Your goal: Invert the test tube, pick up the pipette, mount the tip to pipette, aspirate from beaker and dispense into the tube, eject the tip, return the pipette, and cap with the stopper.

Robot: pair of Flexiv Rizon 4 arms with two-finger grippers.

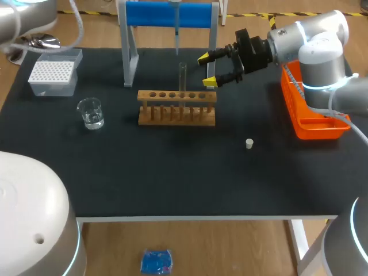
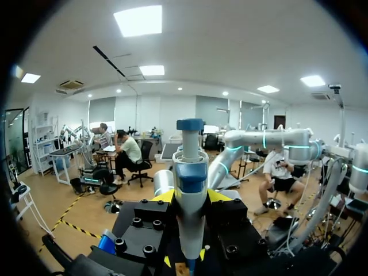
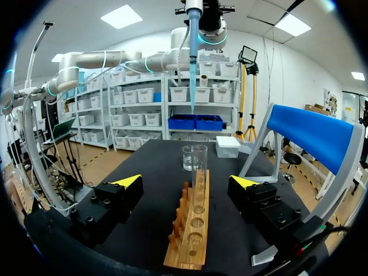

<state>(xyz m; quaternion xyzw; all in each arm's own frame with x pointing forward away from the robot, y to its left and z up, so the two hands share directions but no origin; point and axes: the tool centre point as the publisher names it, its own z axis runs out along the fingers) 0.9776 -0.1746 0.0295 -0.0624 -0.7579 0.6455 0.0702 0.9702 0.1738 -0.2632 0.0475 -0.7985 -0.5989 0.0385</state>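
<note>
Black-topped table (image 1: 172,172), bearing the following. One pale wooden test-tube rack (image 1: 177,107) with a single row of holes, near the middle. One clear glass test tube (image 1: 183,76), upright in a hole in the rack's right half, open end up. One small clear glass beaker (image 1: 91,112) with a little clear liquid in it, well to the left of the rack. One white box of pipette tips (image 1: 53,75), behind the beaker toward the far left corner. One blue-topped stand on grey legs (image 1: 167,14), behind the rack. One orange plastic basket (image 1: 313,115), at the right edge. One small white stopper (image 1: 249,144), lying alone on the black surface, in front of the rack and to its right, well apart from it. Left gripper (image 2: 190,198): fingers closed on the body of a white-and-blue pipette (image 2: 190,172), one yellow tip on each side of it. From the right wrist, the pipette (image 3: 192,63) hangs vertical, its tapered point above the tube's mouth and apart from it. In the head view its thin lower end shows in front of the stand. Right gripper (image 1: 208,70): fingers spread wide, holding nothing, near the upper part of the tube on its right side, not touching. In its own wrist view the rack runs lengthwise away between the two spread fingers, with the tube and the beaker ahead.
</note>
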